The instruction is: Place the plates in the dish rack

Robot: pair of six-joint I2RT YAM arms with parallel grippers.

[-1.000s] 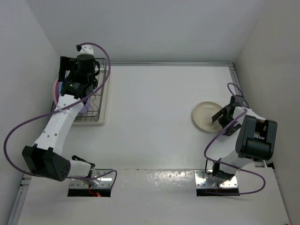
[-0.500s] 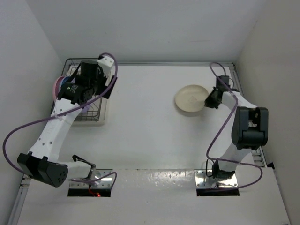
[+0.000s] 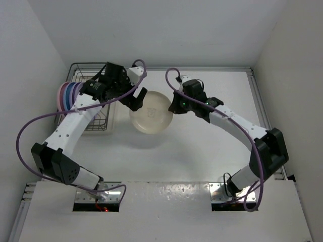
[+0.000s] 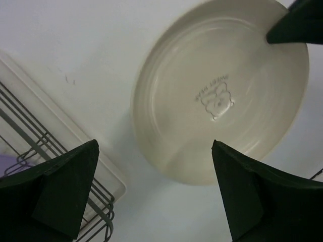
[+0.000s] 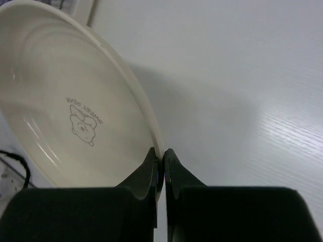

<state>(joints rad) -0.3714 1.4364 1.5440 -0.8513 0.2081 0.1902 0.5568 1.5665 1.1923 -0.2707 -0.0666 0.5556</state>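
The right gripper [image 5: 160, 161] pinches the plate [image 3: 150, 113] tight by its rim; the left gripper [image 4: 154, 146] gapes empty, plate just ahead of its fingers, dish rack [image 3: 96, 123] beside

A: What are the two arms built from?
B: Glossy white plastic links [image 3: 65, 133] joined by boxy black motor housings [image 3: 53, 166], each arm bolted to a shiny metal base plate [image 3: 232, 194].
A: Any wiring?
B: A thin purple cable [image 3: 18, 142] loops loosely along each arm. A small red light [image 3: 103, 206] glows at the left base. The left gripper [image 4: 155, 146] has matte black, wedge-shaped fingers [image 4: 65, 184].
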